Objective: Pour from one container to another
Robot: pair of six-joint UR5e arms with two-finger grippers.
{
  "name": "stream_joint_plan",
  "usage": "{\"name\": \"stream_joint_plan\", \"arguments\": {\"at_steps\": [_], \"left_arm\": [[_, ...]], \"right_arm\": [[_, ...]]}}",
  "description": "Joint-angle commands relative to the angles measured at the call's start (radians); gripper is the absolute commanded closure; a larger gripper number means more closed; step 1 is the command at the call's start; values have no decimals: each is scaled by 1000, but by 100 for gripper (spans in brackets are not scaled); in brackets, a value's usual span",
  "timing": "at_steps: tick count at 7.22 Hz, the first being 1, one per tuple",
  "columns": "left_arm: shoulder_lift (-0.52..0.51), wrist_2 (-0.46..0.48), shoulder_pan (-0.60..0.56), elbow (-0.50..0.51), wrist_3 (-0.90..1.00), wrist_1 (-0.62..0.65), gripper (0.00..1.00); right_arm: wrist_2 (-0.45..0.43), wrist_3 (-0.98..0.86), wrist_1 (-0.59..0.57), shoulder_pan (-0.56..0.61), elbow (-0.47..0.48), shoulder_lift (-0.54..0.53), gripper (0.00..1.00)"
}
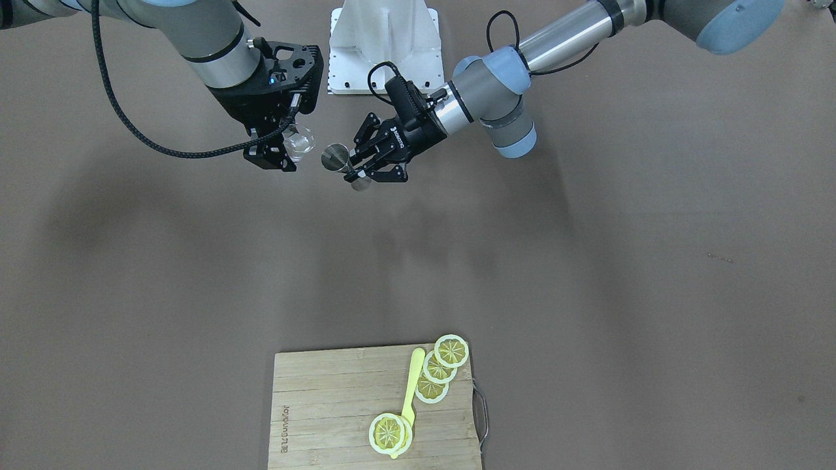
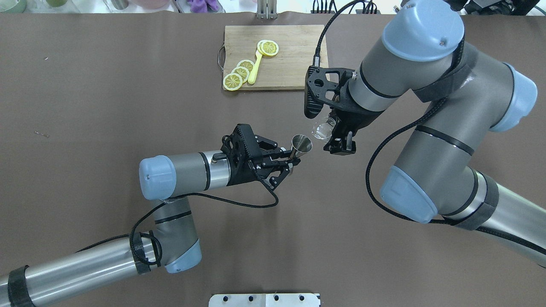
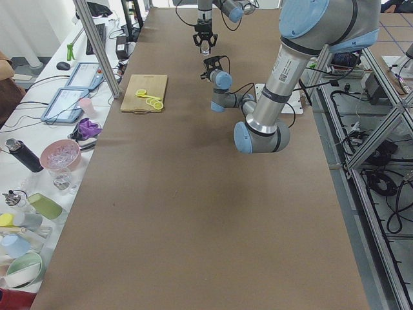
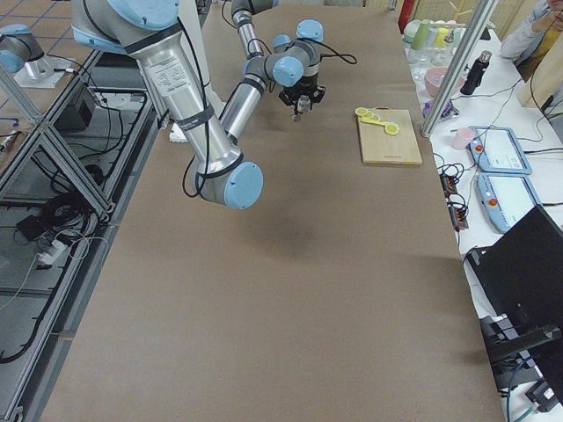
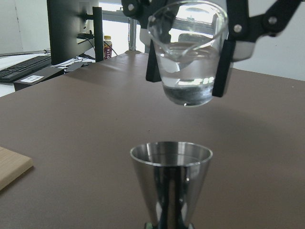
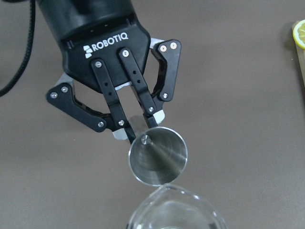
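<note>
L hand (image 2: 291, 164) is clamped on the metal cup (image 2: 301, 143), mouth up to catch. R hand (image 2: 327, 128) is clamped on the glass (image 5: 188, 62) w/ water, just above it, over the counter's (image 2: 128, 85) middle, so little spills.

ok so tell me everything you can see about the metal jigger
The metal jigger is a polished, mirror-like steel double cone with a thin round rim. The left gripper is shut on its narrow waist and holds it off the table, roughly upright, one cone's mouth facing up. The inside looks empty. The glass cup, in the right gripper, hangs just above that mouth without touching it, a little clear liquid inside.
</note>
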Motion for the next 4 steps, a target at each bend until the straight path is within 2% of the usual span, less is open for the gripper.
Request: {"name": "stream_joint_plan", "arguments": {"at_steps": [1,4], "left_arm": [[0,0,0,0,0,-1,100],[2,0,0,0,0,-2,100]], "right_arm": [[7,-70,-5,-2,-2,-1,100],[7,-160,-49,-2,-2,0,100]]}}
